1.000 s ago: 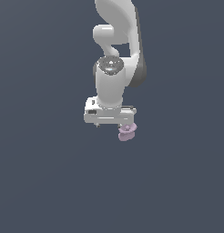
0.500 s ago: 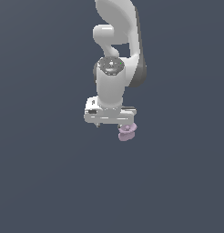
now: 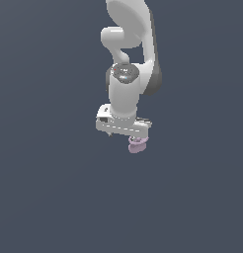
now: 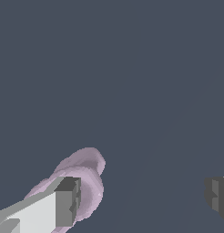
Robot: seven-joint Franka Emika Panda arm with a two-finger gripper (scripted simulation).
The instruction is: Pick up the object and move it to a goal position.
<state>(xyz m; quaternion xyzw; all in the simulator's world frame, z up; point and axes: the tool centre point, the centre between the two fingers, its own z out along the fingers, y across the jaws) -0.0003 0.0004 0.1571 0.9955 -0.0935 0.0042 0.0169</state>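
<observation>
1. Nearest the wrist camera, at the lower left of the wrist view, one grey-tipped white finger (image 4: 63,202) hangs over the small pale lilac-pink spool-like object (image 4: 84,182), a short cylinder with a flared rim.
2. The other finger's dark pad (image 4: 217,195) sits at the lower right of the same frame, well apart from the object, with bare background between them. So the fingers are spread, one over the object and the other clear of it, not pinching it.
3. Farther off, in the middle of the exterior view, the white Panda arm's gripper (image 3: 136,141) points down, and the lilac object (image 3: 137,144) shows just under the hand, toward the exterior view's right.
4. Judgement: the step in hand looks like grasping. The next move calls for centring the object between the fingers, then closing.
5. The wrist view shows the wide gap and one finger over the object; the exterior view shows the fingertips just below the hand. The exterior view alone shows the arm's pose. Neither view shows a goal marker or any surface beneath.
</observation>
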